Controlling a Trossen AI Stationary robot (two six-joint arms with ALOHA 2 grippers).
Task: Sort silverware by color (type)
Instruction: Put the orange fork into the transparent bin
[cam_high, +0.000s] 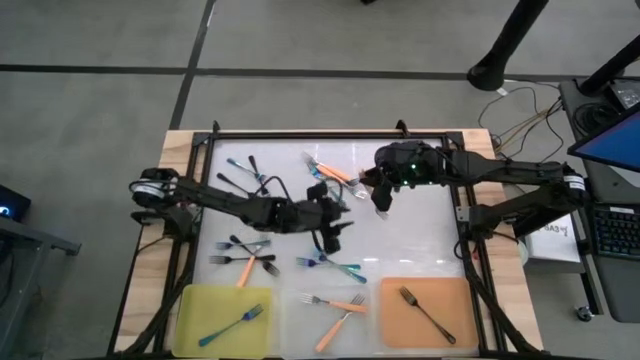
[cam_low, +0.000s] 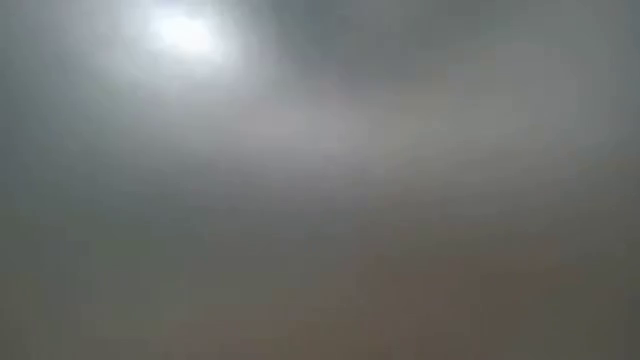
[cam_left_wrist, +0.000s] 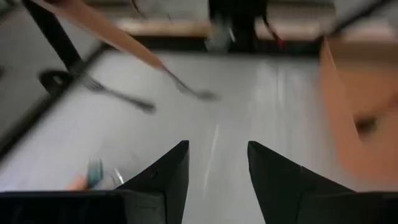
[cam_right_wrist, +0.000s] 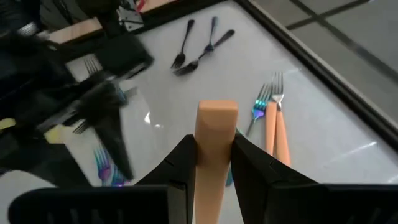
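Note:
My right gripper (cam_high: 381, 198) is over the far middle of the white table and is shut on an orange-handled fork (cam_right_wrist: 211, 155). My left gripper (cam_high: 332, 237) hovers open near the table's middle with nothing between its fingers (cam_left_wrist: 168, 171). Loose silverware lies flat on the table. Blue, orange and dark forks (cam_high: 245, 255) are at the left, blue ones (cam_high: 330, 265) in the middle, dark ones (cam_high: 245, 175) and orange ones (cam_high: 332, 168) at the far side. The low view shows only grey blur. My right gripper pinches the fork's orange handle (cam_right_wrist: 215, 134) between its two fingers. The handle's free end (cam_right_wrist: 216, 112) stands out past the fingertips. The fork is lifted clear of the table; in the left wrist view it slants, with its tines (cam_left_wrist: 199, 93) lowest.
Three trays lie along the near edge. The yellow one (cam_high: 205, 300) holds a blue fork, the white one (cam_high: 300, 325) orange forks, the orange one (cam_high: 460, 300) a dark fork. A black frame (cam_high: 300, 133) borders the table. Cables and a keyboard lie off the right edge.

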